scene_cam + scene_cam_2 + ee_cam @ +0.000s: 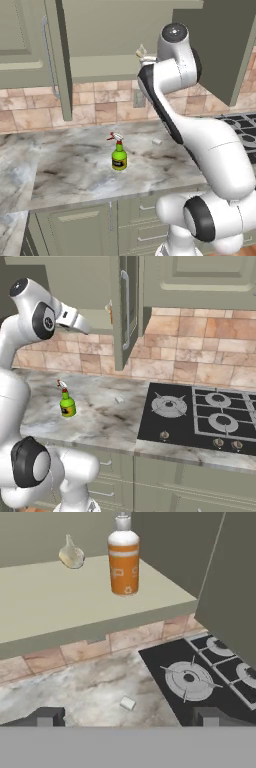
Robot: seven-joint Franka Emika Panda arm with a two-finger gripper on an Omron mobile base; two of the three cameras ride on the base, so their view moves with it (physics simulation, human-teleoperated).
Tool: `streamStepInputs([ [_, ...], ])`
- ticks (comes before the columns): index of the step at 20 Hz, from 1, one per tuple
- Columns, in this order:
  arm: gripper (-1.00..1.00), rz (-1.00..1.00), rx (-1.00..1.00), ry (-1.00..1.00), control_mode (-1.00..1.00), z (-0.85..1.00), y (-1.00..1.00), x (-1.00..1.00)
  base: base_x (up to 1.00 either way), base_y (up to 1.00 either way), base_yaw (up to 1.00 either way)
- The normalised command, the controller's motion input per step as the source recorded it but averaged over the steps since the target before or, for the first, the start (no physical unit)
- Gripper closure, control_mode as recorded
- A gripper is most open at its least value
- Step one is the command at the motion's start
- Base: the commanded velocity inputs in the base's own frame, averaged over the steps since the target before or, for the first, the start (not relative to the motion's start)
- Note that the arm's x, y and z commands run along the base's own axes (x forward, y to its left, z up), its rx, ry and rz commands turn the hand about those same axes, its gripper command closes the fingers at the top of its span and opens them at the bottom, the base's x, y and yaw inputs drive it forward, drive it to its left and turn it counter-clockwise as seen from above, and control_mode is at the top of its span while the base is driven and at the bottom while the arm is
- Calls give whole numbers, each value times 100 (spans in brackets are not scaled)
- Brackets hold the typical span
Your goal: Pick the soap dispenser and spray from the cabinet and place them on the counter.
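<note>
1. The counter (75, 165) is a broad, flat marble slab, grey-white with dark veining; behind it runs a backsplash (200, 361) of tan stone tiles.
2. The spray (118, 152), a green bottle with a red-and-white trigger head and yellow label, stands upright on the counter. A small pale block (128, 702) lies on the marble nearby.
3. The cabinet (75, 587) is olive-green, its door (125, 311) swung open, with a long metal bar handle.
4. On its flat shelf stands the soap dispenser (123, 559), an orange cylinder with a white pump top, beside a small cream-white garlic bulb (71, 554).
5. The gripper (127, 717) holds nothing, its fingertips wide apart, short of the shelf.
6. A black stovetop (200, 416) with round burners adjoins the counter.
</note>
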Motion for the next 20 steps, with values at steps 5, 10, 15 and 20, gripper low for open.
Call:
streamStepInputs([
  [5,-100,-3,-4,3,-100,26,-15,40,0,0,0],
  [10,-100,0,0,1,-100,22,-26,39,0,0,0],
  [15,-100,0,0,0,-100,13,-26,31,0,0,0],
  [20,-100,0,0,0,-100,2,-20,28,0,0,0],
])
